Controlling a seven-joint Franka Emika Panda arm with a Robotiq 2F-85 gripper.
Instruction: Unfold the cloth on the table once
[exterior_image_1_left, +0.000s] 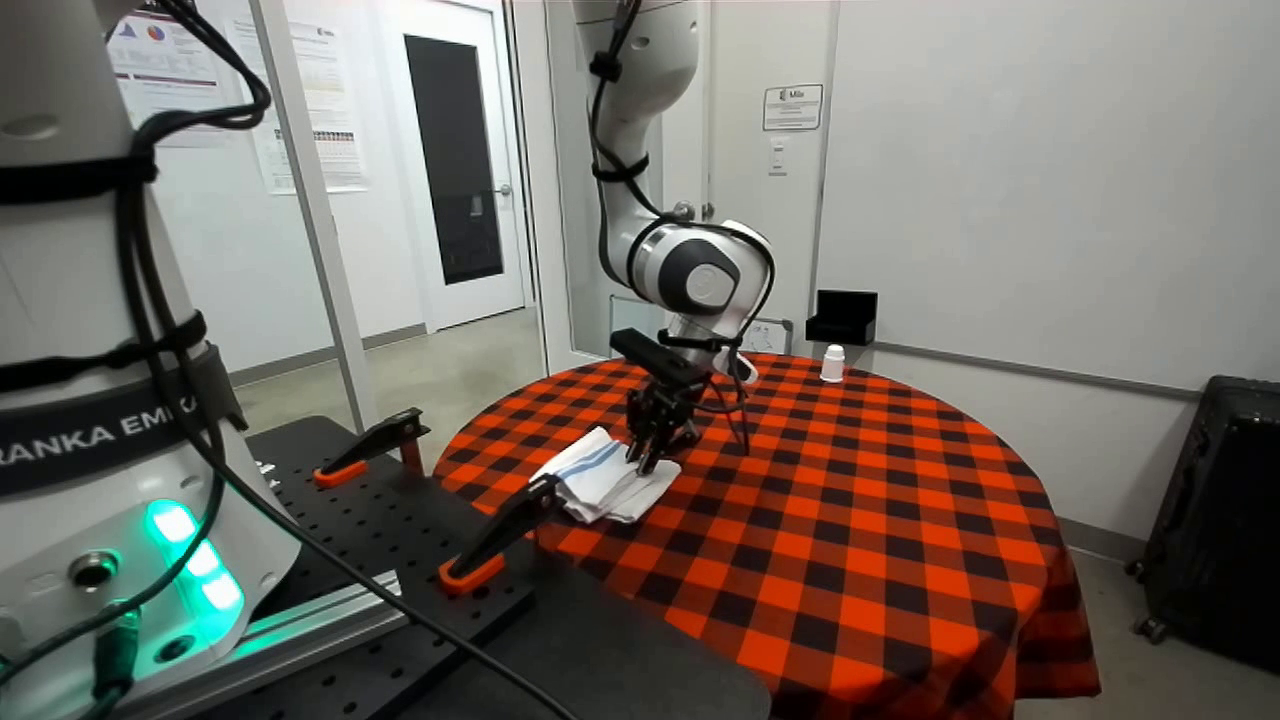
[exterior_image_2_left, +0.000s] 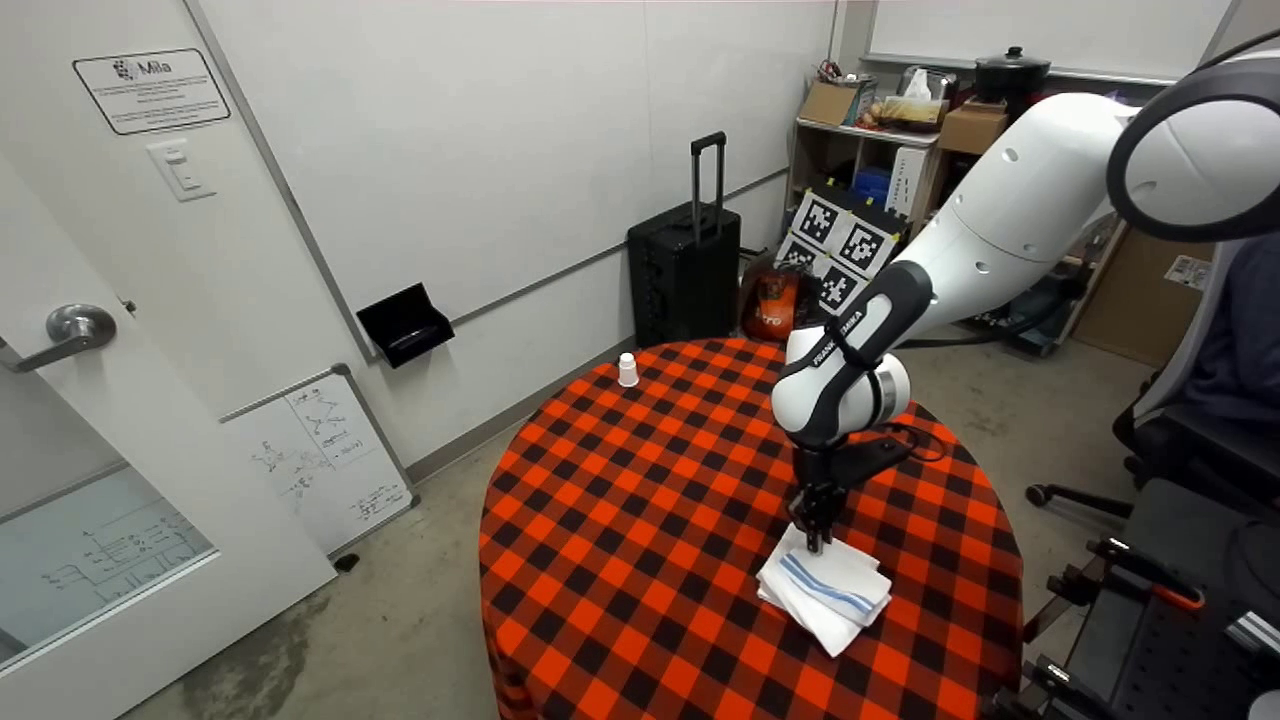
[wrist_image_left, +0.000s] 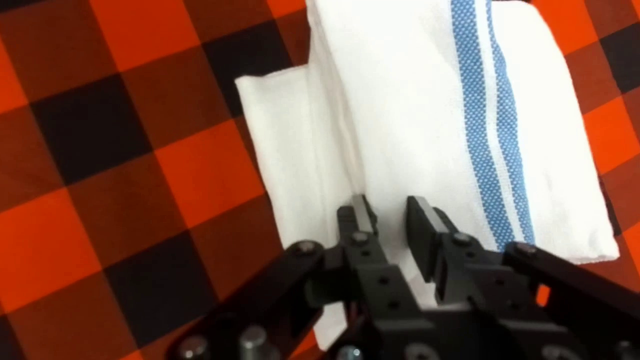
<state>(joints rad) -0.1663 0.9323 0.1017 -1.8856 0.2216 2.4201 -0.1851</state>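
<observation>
- Find the cloth (exterior_image_2_left: 850, 572), white with blue stripes, near the edge of the round tabletop (exterior_image_2_left: 620, 540) closest to the robot base (exterior_image_1_left: 70, 520); no corner to go by.
- Folded in stacked layers, slightly out of line with one another.
- In the wrist view, see the gripper (wrist_image_left: 389, 210) at a long folded edge of the upper part, fingers (wrist_image_left: 420, 230) parted by a narrow gap, white fabric visible between, nothing visibly pinched.
- Pressing on the fabric or just above it: unclear from these views.
- Done, by judgement: only the approach to the fold. No layer raised or turned over yet.
- Left, probably: close on the upper layer alone, lift, carry across, lay flat on the tabletop, release.
- With a single unfolding asked for, likely complete after that one layer.
- Disregard the white container (exterior_image_1_left: 832, 365) near the tabletop's far edge, well apart from the cloth.
</observation>
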